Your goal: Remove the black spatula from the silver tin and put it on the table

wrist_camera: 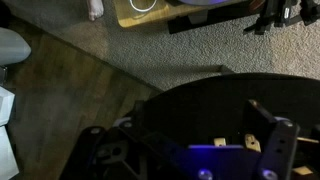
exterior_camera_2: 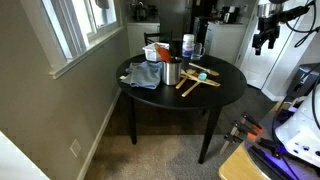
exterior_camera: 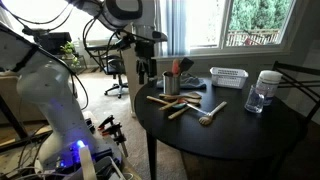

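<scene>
The silver tin point(exterior_camera: 171, 85) stands on the round black table point(exterior_camera: 240, 125), near its robot-side edge, and also shows in an exterior view point(exterior_camera_2: 172, 73). Utensils stick out of it. Among them is a slim dark one, the black spatula point(exterior_camera: 185, 67), beside an orange-tipped one. My gripper point(exterior_camera: 145, 68) hangs in the air off the table's edge, apart from the tin, with its fingers spread and nothing in them. It also shows in an exterior view point(exterior_camera_2: 264, 42). The wrist view shows carpet and the table's dark top point(wrist_camera: 230, 100).
Pale wooden spoons point(exterior_camera: 185, 103) lie on the table in front of the tin. A white slotted basket point(exterior_camera: 228, 77) and a clear glass jar point(exterior_camera: 265, 90) stand further along. A grey cloth point(exterior_camera_2: 143, 76) lies by the window side. An office chair stands behind.
</scene>
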`<state>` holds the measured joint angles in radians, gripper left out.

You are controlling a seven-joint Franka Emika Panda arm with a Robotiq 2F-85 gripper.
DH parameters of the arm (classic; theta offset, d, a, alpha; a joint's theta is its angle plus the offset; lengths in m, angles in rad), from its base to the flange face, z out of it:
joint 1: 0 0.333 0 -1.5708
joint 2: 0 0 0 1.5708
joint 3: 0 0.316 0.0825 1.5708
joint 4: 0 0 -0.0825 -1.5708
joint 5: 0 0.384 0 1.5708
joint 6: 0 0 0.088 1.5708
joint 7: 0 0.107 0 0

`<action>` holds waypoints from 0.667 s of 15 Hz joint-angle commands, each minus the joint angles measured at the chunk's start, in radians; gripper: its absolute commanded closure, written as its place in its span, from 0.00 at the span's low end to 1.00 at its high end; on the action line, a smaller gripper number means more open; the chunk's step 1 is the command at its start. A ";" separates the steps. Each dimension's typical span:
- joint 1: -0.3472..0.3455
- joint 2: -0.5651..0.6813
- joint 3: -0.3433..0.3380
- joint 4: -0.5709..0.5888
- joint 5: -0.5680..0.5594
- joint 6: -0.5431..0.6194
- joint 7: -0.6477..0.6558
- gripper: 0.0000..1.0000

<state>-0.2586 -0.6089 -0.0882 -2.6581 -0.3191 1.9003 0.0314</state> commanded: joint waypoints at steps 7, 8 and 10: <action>0.017 0.002 -0.022 0.005 -0.003 0.002 -0.005 0.00; 0.014 0.024 -0.027 0.018 -0.007 0.009 0.001 0.00; 0.003 0.104 -0.041 0.067 -0.005 0.035 0.025 0.00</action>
<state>-0.2540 -0.6015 -0.1038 -2.6501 -0.3191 1.9003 0.0314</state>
